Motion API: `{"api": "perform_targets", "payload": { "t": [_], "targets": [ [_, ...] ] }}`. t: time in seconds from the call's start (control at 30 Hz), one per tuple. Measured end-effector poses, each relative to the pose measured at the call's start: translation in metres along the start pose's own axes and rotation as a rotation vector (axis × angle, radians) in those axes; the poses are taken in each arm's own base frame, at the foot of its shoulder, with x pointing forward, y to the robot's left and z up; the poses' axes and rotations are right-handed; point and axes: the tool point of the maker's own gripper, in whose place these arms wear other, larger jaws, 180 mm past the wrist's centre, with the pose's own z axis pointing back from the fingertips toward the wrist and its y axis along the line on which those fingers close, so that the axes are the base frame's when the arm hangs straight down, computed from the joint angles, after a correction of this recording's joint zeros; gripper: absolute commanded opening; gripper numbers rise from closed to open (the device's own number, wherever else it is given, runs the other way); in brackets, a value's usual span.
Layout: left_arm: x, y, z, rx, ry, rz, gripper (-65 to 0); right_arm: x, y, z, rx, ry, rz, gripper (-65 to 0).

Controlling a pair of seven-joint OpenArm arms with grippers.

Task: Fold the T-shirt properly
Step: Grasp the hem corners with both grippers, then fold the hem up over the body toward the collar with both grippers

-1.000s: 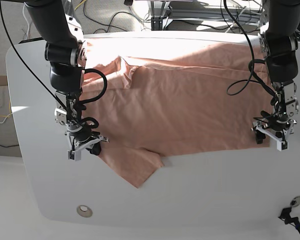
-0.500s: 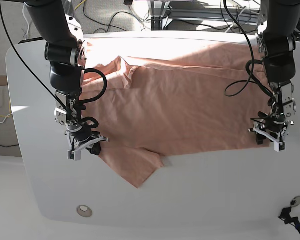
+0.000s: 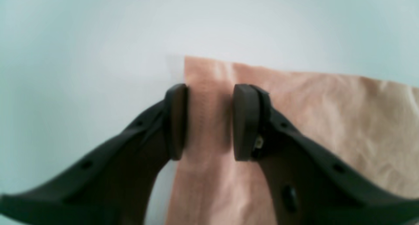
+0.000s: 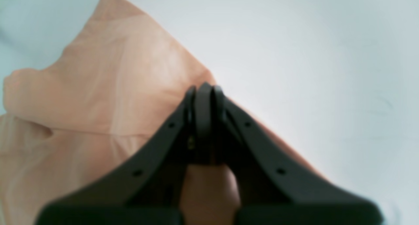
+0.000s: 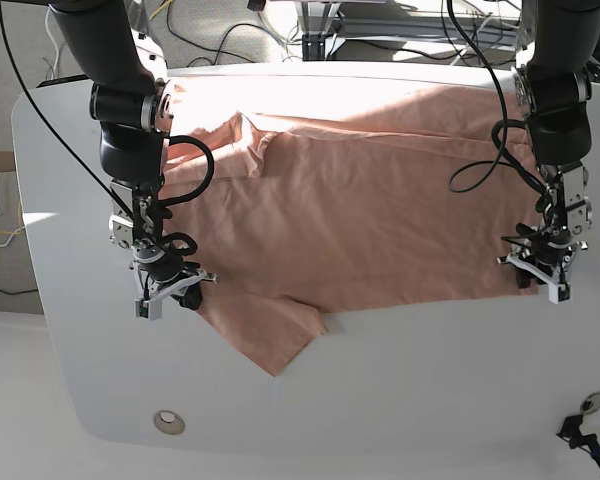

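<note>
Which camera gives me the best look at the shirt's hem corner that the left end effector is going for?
The left wrist view: the T-shirt corner sits right between the left end effector pads, which have not met. The base view shows the whole shirt on the table, but that corner is tiny there. The right wrist view shows only the other side.

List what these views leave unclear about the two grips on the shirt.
- Right wrist view: whether the right gripper pinches the T-shirt; its fingers hide the contact.
- Left wrist view: left gripper straddles the hem; table contact blurred.
- Base view: both grips too small.
</note>
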Motion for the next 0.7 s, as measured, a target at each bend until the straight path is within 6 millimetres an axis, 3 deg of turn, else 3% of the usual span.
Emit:
{"api": "perform_targets", "payload": {
  "t": [0.1, 0.4, 0.53, 0.7],
  "targets": [
    [-0.001, -0.001, 0.0, -0.005, -0.001, 0.004, -65.0, 0.0, 0.0, 0.0, 0.0, 0.0, 0.0, -65.0],
    [-0.001, -0.002, 0.0, -0.006, 0.0, 0.005, -65.0, 0.0, 0.0, 0.0, 0.0, 0.0, 0.0, -65.0],
    [0.007, -0.006, 0.005, -0.011, -0.019, -0.036, -65.0, -0.006, -0.002, 0.005, -0.008, 0.017, 0.029, -65.0],
    [0.023, -0.019, 0.021, -0.03, -0.103, -0.09, -65.0, 0.002, 0.0, 0.016, -0.009, 0.028, 0.095, -65.0]
  ]
}}
